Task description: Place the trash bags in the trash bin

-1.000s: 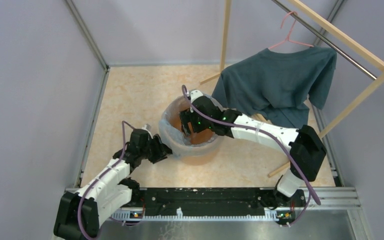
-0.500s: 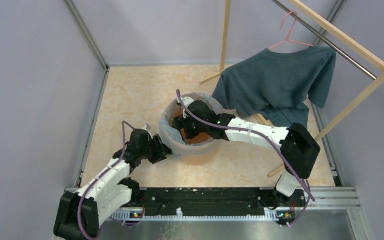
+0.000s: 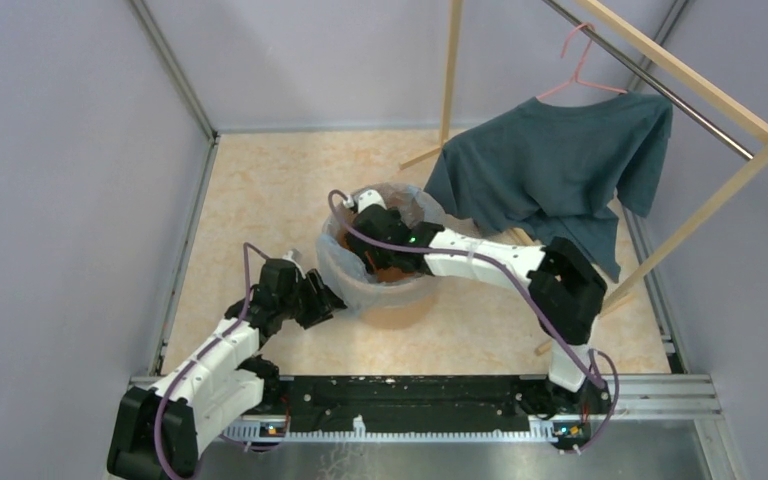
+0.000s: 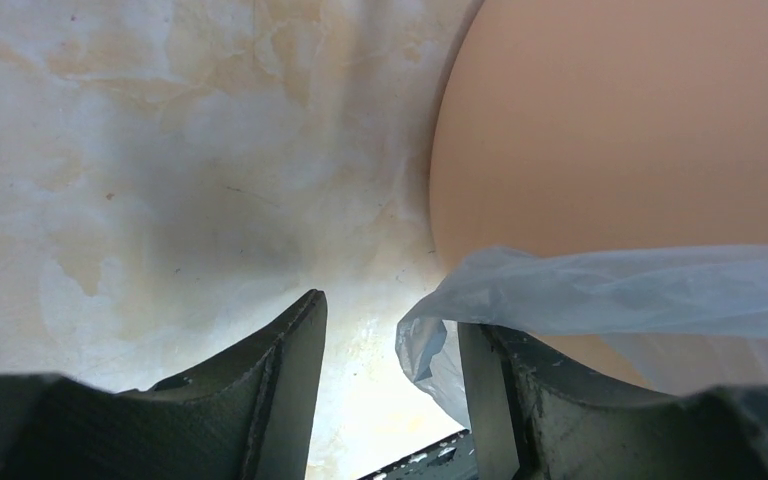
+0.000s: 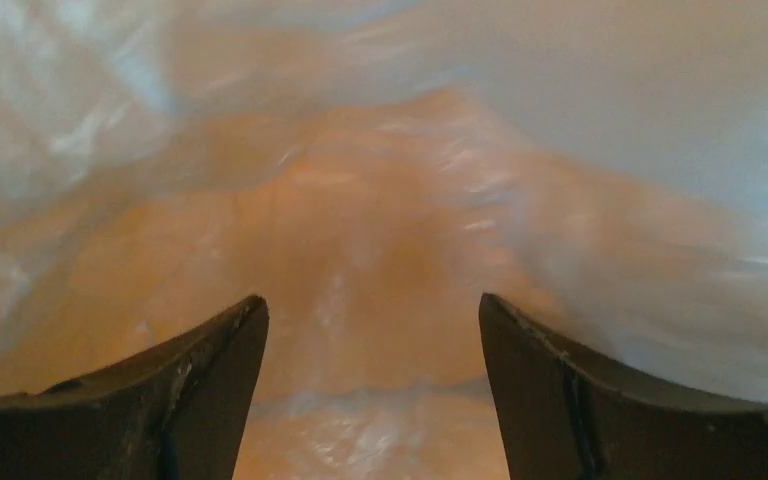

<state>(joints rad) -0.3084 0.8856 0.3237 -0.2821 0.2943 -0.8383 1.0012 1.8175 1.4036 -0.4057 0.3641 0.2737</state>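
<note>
- Since a second ago, my right arm has swung left, further into the bucket [image 3: 400, 312].
- Bag [image 3: 332, 262]: pale blue film lining the bucket and draped over its rim.
- Right pincer [image 5: 368, 310]: inside the lined bucket, jaws wide apart, holding nothing.
- Left pincer [image 4: 390, 320]: just beside the bucket's left wall, jaws apart; the bag's edge lies between them, unclamped.
- T-shirt [image 3: 550, 165]: hanging to the right of the bucket.
</note>
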